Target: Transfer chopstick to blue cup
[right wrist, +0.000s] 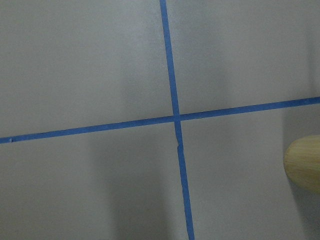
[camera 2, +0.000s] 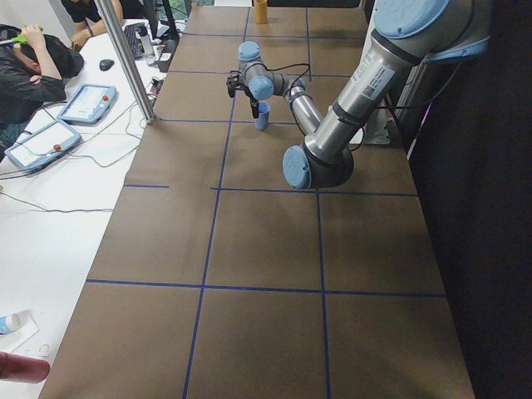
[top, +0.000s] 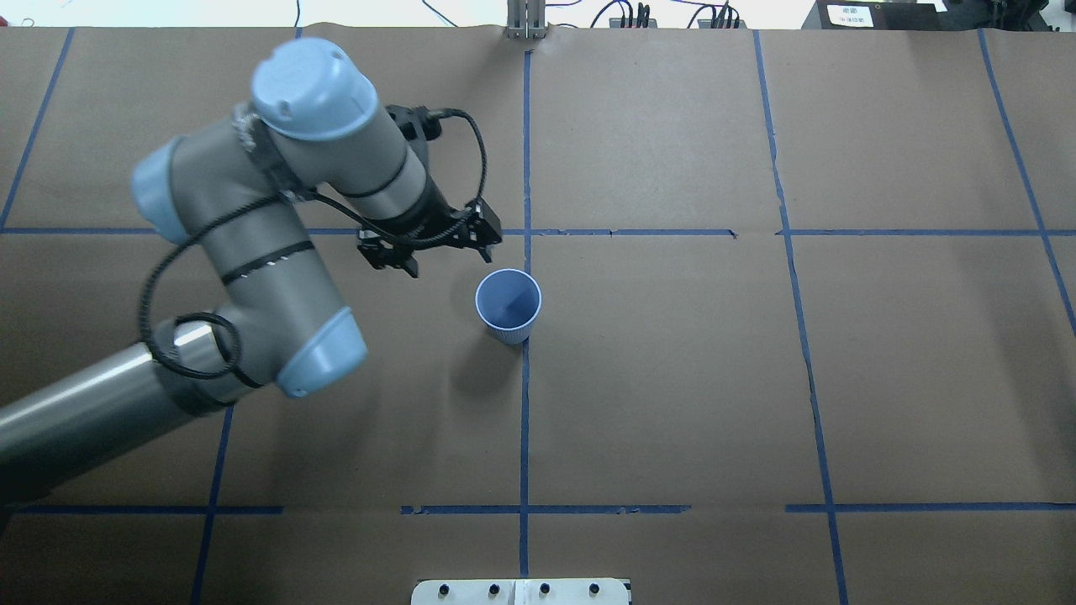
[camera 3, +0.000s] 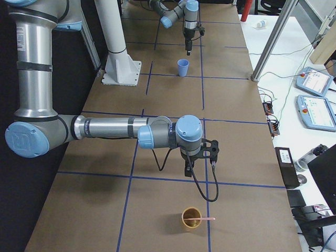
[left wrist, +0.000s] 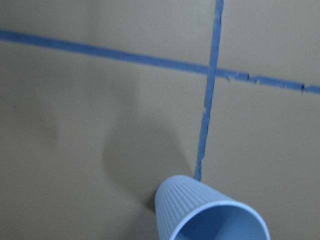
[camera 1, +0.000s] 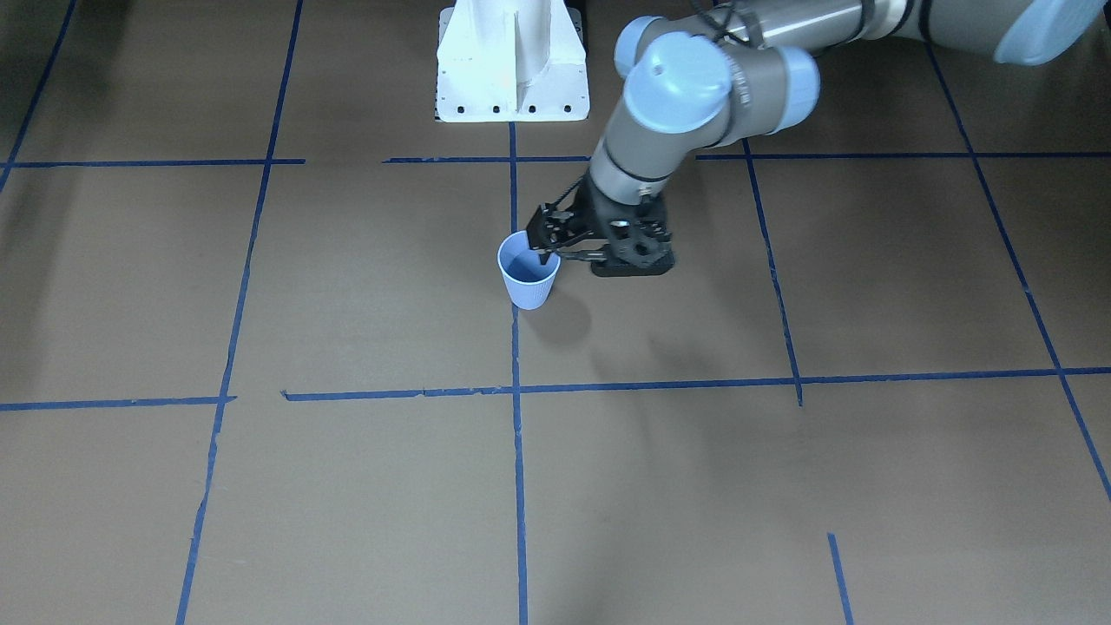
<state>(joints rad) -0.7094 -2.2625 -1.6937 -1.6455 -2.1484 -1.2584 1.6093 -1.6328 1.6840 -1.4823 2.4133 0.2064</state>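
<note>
The blue cup (camera 1: 528, 276) (top: 508, 304) (camera 3: 182, 67) stands upright on a blue tape line at mid-table, and its ribbed side fills the lower edge of the left wrist view (left wrist: 200, 210). My left gripper (camera 1: 588, 259) (top: 450, 256) hangs just beside the cup's rim, on my left of it. It looks open and nothing shows between its fingers. The chopstick (camera 3: 205, 217) is a thin pink stick resting in a wooden cup (camera 3: 191, 219) (right wrist: 304, 162) at my right end of the table. My right gripper (camera 3: 188, 170) hovers a little short of that cup, and it is open.
The white robot base (camera 1: 512, 61) (camera 3: 119, 71) stands at the table's robot-side edge. A metal pole (camera 3: 273, 42) and a side desk with tablets (camera 3: 315, 110) lie beyond the far edge. A person (camera 2: 33, 66) sits at that desk. Blue tape lines grid the brown table.
</note>
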